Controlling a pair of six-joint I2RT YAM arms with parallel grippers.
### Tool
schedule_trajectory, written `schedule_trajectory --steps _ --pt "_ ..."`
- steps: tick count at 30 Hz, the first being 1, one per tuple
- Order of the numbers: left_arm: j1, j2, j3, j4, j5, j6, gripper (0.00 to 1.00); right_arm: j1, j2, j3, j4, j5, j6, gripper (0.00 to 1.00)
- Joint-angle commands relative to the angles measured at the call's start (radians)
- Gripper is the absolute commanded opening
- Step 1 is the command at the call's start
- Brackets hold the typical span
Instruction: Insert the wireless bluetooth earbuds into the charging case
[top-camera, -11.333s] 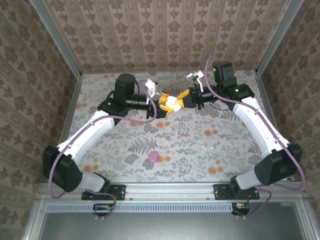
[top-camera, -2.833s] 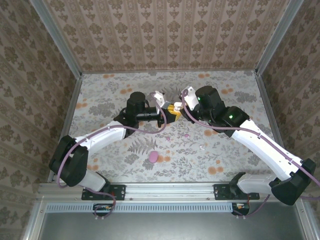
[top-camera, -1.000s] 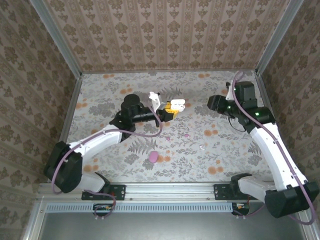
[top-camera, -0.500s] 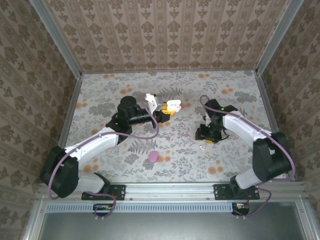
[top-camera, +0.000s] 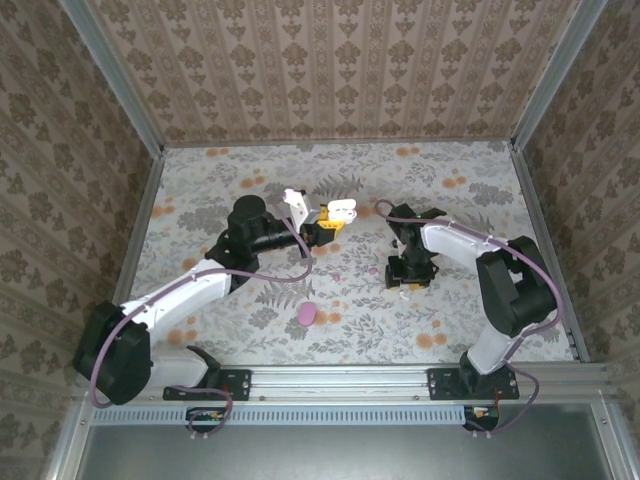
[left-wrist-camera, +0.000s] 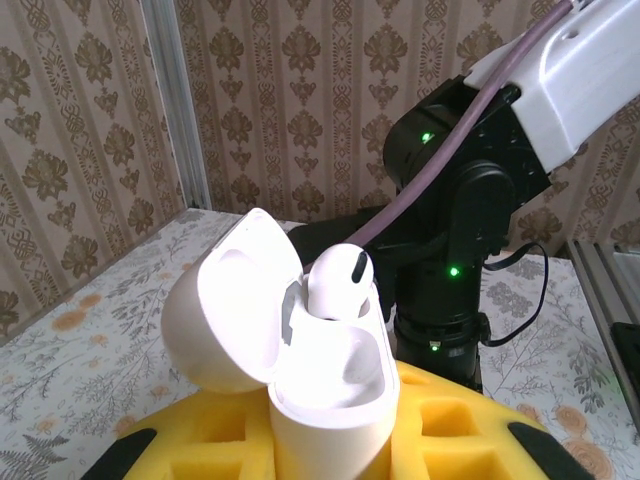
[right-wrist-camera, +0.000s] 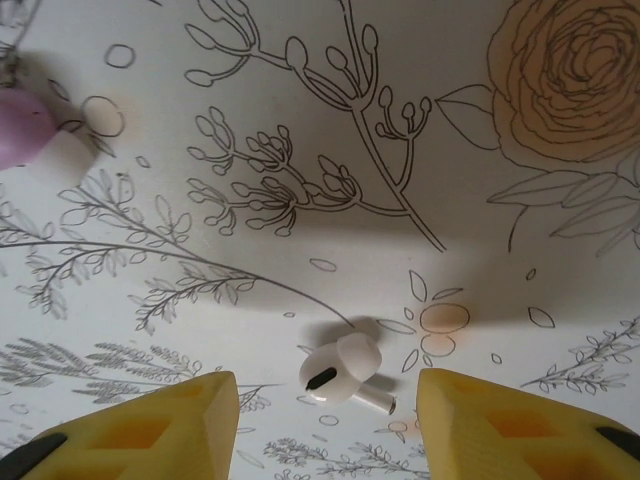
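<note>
My left gripper is shut on the white charging case, held upright between its yellow fingers with the lid swung open. One white earbud stands in the case's far socket, and the near socket is bare. The case hangs above the middle of the table. My right gripper points down at the table to the right. In the right wrist view it is open, and a second white earbud lies on the cloth between its fingertips, touching neither.
A pink case lies on the flowered tablecloth near the front. Two small pink earbuds lie between the arms, one of them left of my right gripper. Patterned walls and metal posts close in the table.
My right arm has swung from the back right down to the middle of the table, over the white earbud. My left arm has drawn slightly left with the case.
</note>
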Motion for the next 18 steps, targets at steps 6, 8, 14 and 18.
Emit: schedule_trajectory --steps 6,8,14,18 --pt "0.006 -0.014 -0.002 0.002 0.002 0.013 0.06 0.025 0.071 0.022 -0.027 0.023 -0.033 0.48" --pt "0.006 -0.013 -0.004 0.010 0.003 0.005 0.06 0.026 0.087 0.024 -0.029 0.023 -0.034 0.44" --pt "0.010 -0.015 -0.003 0.009 0.003 0.002 0.06 0.036 0.109 0.026 -0.032 0.048 -0.034 0.40" --pt "0.010 -0.013 -0.001 0.010 0.006 -0.005 0.06 0.036 0.114 0.030 -0.036 0.081 -0.035 0.40"
